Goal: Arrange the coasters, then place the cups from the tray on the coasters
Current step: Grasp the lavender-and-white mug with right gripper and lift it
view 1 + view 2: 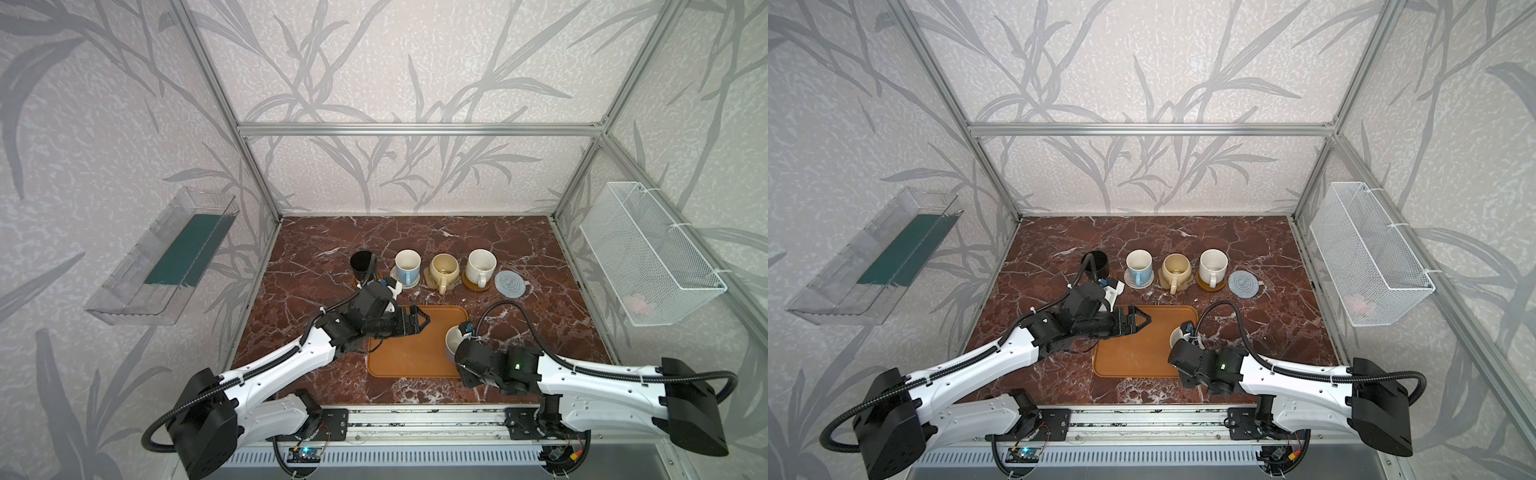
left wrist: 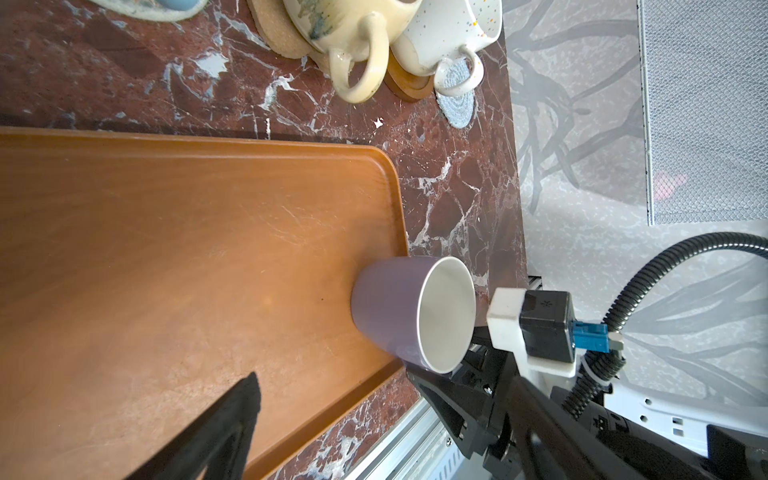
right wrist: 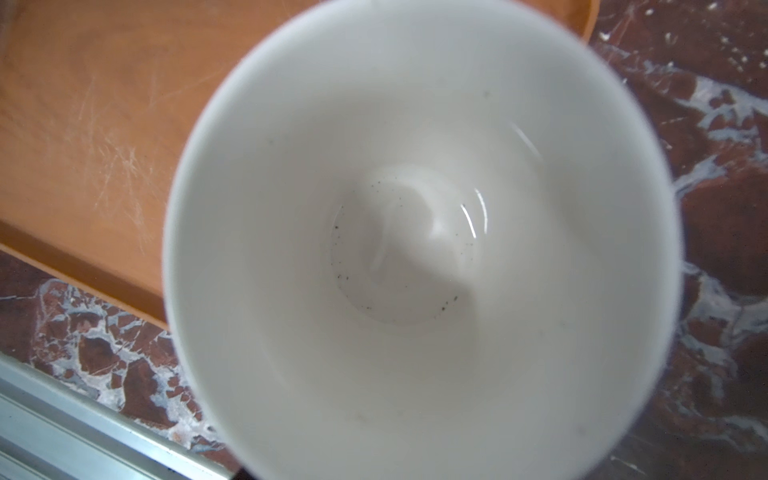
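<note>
**Lavender cup at the tray's right edge, right gripper against it**

In both top views the lavender cup (image 1: 451, 340) stands on the right edge of the tray (image 1: 405, 353), just below and right of the frame's middle. The right gripper (image 2: 446, 380) is down at the cup's lower side. Its fingers are hidden behind the cup, so I cannot tell whether they have closed on it. The right wrist view is filled by the cup's white inside.

The left gripper (image 1: 417, 322) hovers over the tray's upper left part, spread wide and holding nothing.

Above the tray runs a row of cups. The black cup (image 1: 362, 262), light blue cup (image 1: 408, 266), cream-yellow cup (image 1: 444, 270) and white cup (image 1: 481, 266) each sit on one of the coasters (image 1: 472, 286). At the row's right end the grey-blue coaster (image 1: 510, 284) lies bare.
</note>
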